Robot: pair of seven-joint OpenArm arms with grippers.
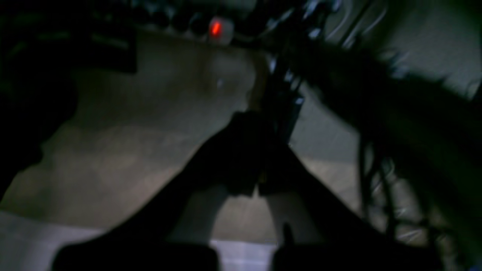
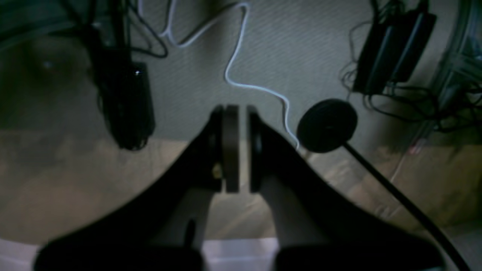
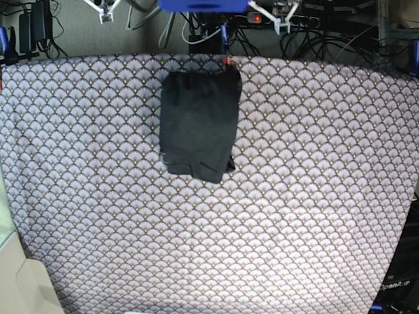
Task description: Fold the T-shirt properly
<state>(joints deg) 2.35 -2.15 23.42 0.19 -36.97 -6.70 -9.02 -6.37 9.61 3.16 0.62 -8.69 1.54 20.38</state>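
Left wrist view: dark and blurred. Left hand (image 1: 260, 169) seen from behind, its two black fingers pressed together, nothing between them. Beyond the fingertips lies grey floor; a small red light (image 1: 215, 28) glows far ahead of the hand among dark cables. A blurred dark mass crosses to the right of the hand; what it is cannot be told. The garment does not show here.

Right wrist view: sharper. Right hand (image 2: 235, 148) with black curved fingers nearly together, a narrow pale slit between the flat pads, holding nothing. Ahead of the fingertips, ribbed grey floor with a white cable (image 2: 241, 81) winding across it. A round black disc (image 2: 327, 125) on a black lead sits just right of the fingertips. A dark block (image 2: 126, 101) lies to the left, a black power brick (image 2: 393, 51) far right, both trailing cords. The garment does not show here either.

Base view: the only view giving the T-shirt (image 3: 198, 124). Dark charcoal cloth, matte, folded into a compact oblong with softly rounded corners. Long axis runs from the far edge of the bench (image 3: 314, 196) toward the near edge; its far end lies at the bench's far edge. The bench wears a cloth of pale scallop pattern. Both hands sit beyond the far edge, well apart from the garment, and are barely seen.
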